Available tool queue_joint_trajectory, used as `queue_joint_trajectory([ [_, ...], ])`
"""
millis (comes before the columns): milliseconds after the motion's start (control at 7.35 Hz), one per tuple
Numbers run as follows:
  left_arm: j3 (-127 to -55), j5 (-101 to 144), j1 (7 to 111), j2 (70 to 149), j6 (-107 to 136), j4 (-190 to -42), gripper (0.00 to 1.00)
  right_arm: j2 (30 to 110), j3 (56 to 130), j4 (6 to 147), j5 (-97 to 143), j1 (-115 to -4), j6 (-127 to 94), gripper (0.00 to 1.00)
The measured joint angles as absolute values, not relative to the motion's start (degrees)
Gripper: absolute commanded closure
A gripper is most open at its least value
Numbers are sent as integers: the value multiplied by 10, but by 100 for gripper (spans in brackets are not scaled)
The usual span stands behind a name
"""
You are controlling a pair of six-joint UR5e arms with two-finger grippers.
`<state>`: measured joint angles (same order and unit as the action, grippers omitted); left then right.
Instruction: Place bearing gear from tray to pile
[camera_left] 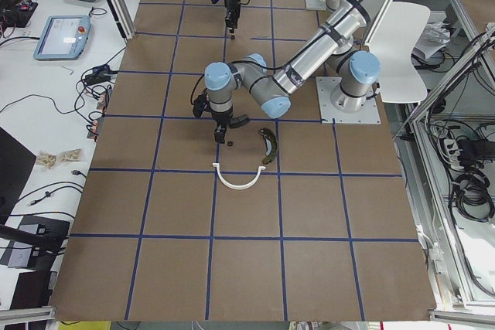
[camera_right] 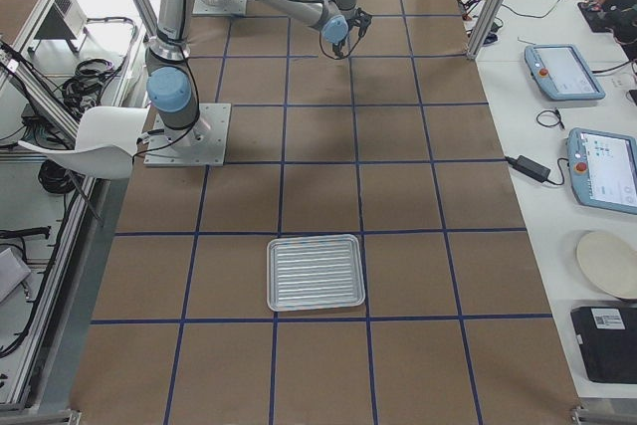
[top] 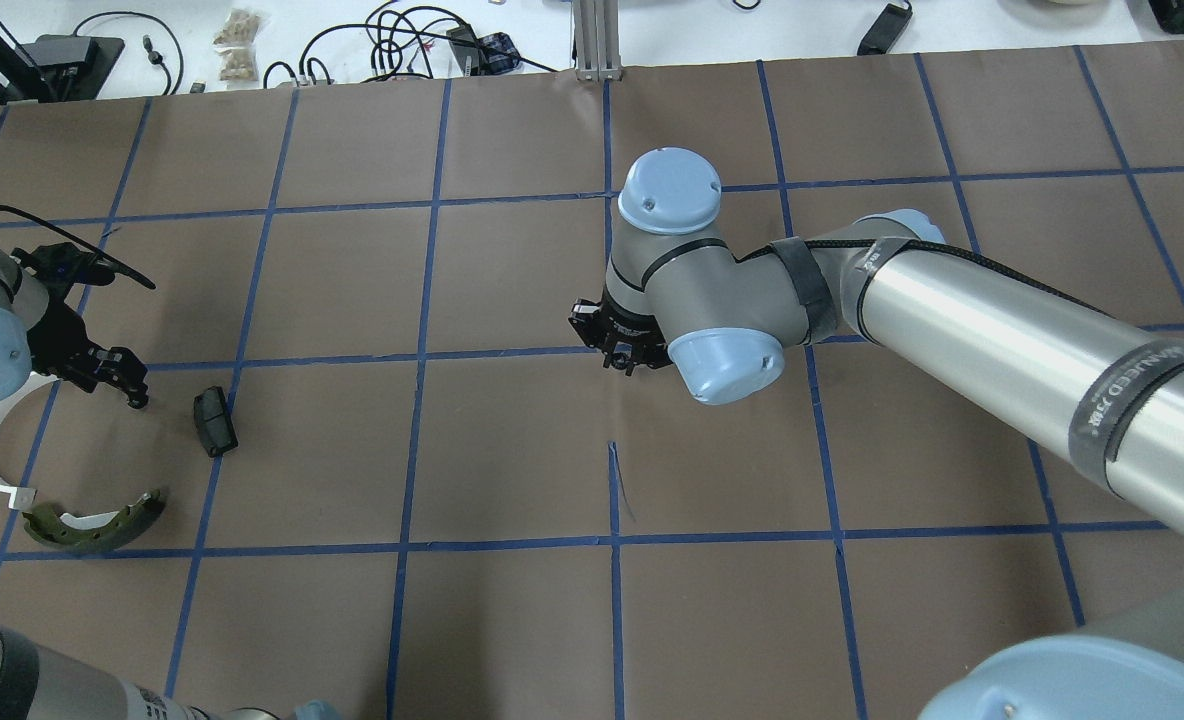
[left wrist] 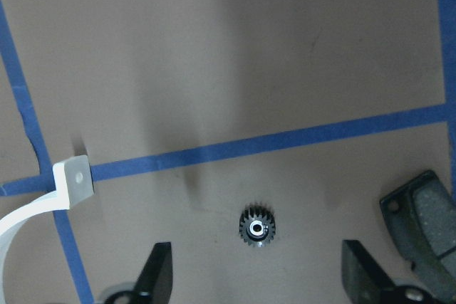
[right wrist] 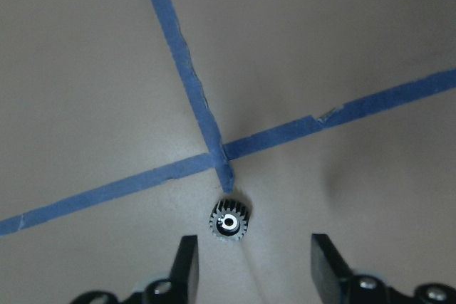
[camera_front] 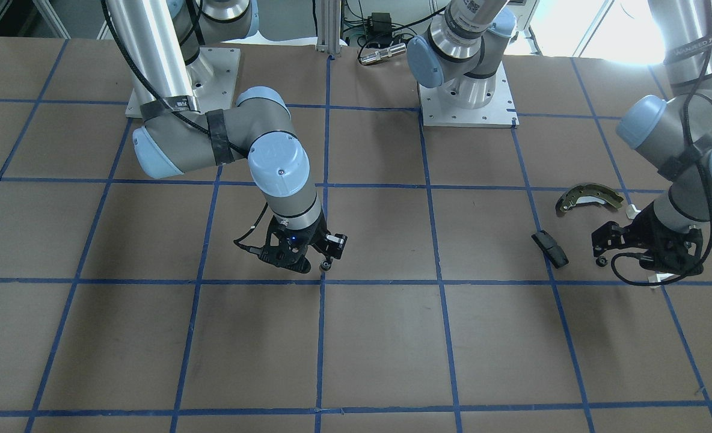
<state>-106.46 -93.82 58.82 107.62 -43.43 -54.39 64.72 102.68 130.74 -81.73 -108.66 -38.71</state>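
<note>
While left gripper (left wrist: 256,268) and right gripper (right wrist: 253,250) are held open, empty, the toothed gear (right wrist: 229,222) off-centre between right fingers (right wrist: 185,268) may be knocked rolling.

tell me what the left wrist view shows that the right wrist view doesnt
Only the left wrist view: the white arc, the black block and a gear under the open left gripper. Only the right wrist view: a second gear beside a tape crossing, under the open right gripper. Both: brown table, blue tape, an ungripped gear.
</note>
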Motion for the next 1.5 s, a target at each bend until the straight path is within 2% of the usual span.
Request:
queue_joint_trajectory([
  [408,-1038,-940,724,1046,-281,-591,0,733,1018,1264,-829,-1016,-333,0],
  [953,-1035,-933,871,1055,-112,-599,0,879,981,1093,-885,-894,-139,0],
  [1225,-1035,-894,931,1071,-25,-592,0,896,897,986,-932,-886,-104,0],
  [1497,-1036,-880,1000,1100,45,-570,0,883,850,937,-929,-891,-97,0],
])
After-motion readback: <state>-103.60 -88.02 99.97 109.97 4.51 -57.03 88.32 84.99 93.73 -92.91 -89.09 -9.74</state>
